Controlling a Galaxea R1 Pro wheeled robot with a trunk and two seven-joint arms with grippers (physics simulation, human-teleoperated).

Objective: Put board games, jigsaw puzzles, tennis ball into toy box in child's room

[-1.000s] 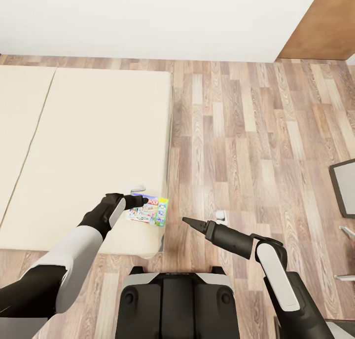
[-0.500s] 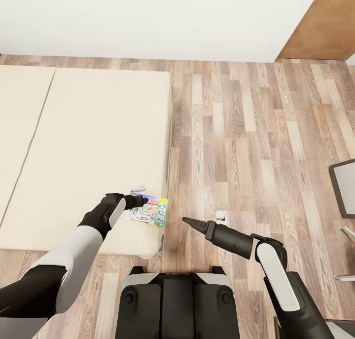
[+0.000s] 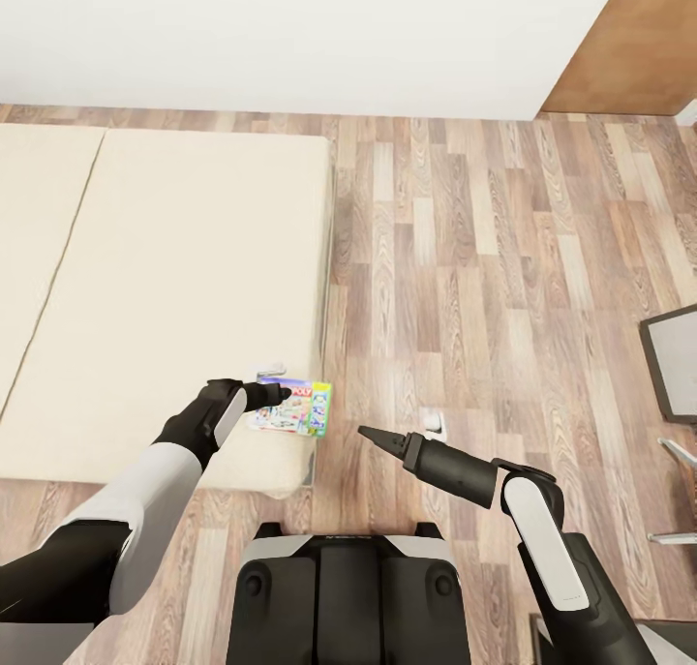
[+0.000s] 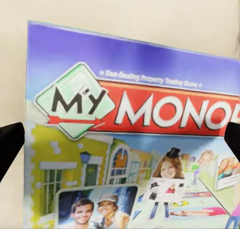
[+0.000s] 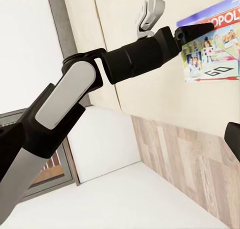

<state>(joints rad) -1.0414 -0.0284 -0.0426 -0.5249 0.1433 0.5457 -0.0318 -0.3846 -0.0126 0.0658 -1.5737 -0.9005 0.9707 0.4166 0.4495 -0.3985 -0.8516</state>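
One board game (image 3: 300, 410), a flat box with a blue-and-red "My Monopoly" cover, lies flat near the corner of the beige bed (image 3: 174, 258). My left gripper (image 3: 279, 392) is over the game's far edge. In the left wrist view the cover (image 4: 130, 139) spans the frame, with a black fingertip (image 4: 10, 146) at each side, so the gripper is open. My right gripper (image 3: 368, 435) hangs open above the wood floor, right of the bed, with nothing in it. Its camera sees the left gripper (image 5: 195, 30) and the game (image 5: 212, 44). The table, toy box, jigsaw puzzles and tennis ball are out of view.
A small grey-white part is mounted on my left gripper. A white fitting (image 3: 432, 419) is mounted on my right gripper. A grey chair (image 3: 673, 360) stands at the right edge. A brown panel (image 3: 629, 55) meets the white wall at the far right.
The whole picture has shifted slightly, so the camera moved. Both arms and the board game keep their places relative to each other.
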